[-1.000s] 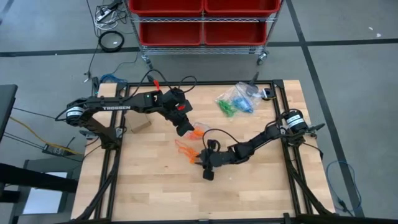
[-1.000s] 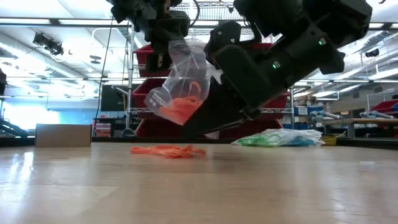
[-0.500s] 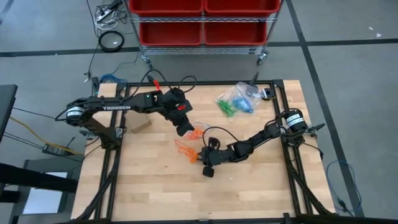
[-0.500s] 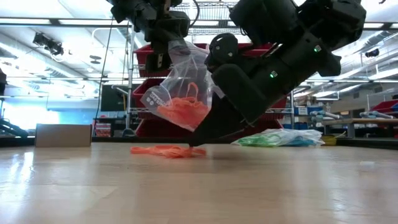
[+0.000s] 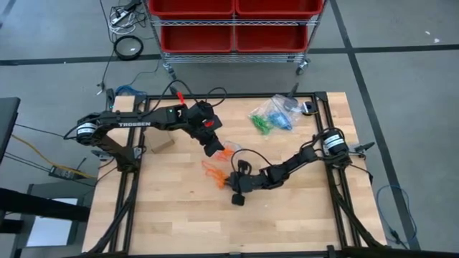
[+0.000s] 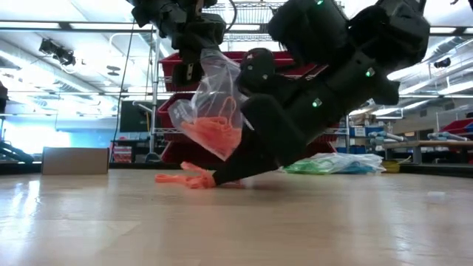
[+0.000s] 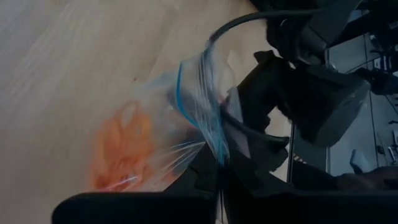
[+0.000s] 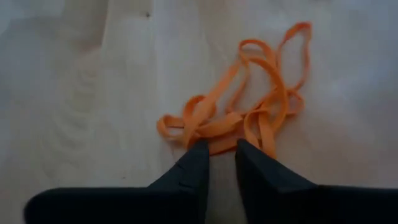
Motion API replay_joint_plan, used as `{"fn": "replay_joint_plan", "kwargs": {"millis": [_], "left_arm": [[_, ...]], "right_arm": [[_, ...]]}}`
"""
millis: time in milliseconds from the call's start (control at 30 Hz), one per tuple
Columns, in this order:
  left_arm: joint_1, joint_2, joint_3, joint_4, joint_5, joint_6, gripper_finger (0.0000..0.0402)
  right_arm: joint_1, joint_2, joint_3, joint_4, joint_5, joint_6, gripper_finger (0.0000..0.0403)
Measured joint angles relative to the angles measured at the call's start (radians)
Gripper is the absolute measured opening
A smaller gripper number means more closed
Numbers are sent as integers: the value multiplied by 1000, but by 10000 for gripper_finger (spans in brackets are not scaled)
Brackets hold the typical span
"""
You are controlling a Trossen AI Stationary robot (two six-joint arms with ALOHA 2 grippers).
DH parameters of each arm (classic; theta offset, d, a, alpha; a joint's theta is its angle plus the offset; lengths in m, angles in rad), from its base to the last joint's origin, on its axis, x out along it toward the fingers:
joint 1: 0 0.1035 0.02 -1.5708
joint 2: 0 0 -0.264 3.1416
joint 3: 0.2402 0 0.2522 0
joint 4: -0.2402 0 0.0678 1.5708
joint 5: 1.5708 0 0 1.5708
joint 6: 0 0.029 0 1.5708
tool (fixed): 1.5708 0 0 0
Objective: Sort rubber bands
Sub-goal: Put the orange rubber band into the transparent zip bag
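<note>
Rubber bands [image 8: 239, 121], an orange tangle, lay on the tabletop [image 8: 74, 93] at my right tool [image 8: 217, 155] tips, jaws narrowed around a few strands; I judged others could slip free. My left tool [image 7: 214, 180] pinched the bag [image 7: 186, 118] shut-jawed.

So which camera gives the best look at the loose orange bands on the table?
The right wrist view: the orange bands fill it, with the right gripper closing on them. High view shows a small tangle; low view a flat clump.

Workshop: red storage bins [image 5: 233, 21], concrete floor [image 5: 401, 72].
</note>
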State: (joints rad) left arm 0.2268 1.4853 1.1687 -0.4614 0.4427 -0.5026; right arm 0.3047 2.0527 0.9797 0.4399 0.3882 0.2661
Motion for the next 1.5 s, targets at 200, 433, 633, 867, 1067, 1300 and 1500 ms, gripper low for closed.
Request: {"fn": "replay_joint_plan", "kwargs": {"millis": [200, 433, 633, 867, 1067, 1300, 1500], "left_arm": [[0, 0, 0, 3, 0, 0, 17], [0, 0, 0, -7, -1, 2, 17], [0, 0, 0, -1, -2, 2, 17], [0, 0, 0, 0, -4, 2, 17], [0, 0, 0, 1, -4, 1, 17], [0, 0, 0, 1, -5, 1, 17], [0, 0, 0, 6, -6, 1, 17]], "right_arm": [[3, -19, 1, -23, 38, -50, 4], [28, -57, 0, -78, 122, -58, 0], [34, -63, 1, -23, -11, -73, 12], [32, -60, 1, 12, -35, -65, 81], [6, -60, 1, 4, -74, -58, 110], [-15, -34, 2, 23, -107, -59, 112], [-16, 79, 41, 87, -87, -47, 110]]}}
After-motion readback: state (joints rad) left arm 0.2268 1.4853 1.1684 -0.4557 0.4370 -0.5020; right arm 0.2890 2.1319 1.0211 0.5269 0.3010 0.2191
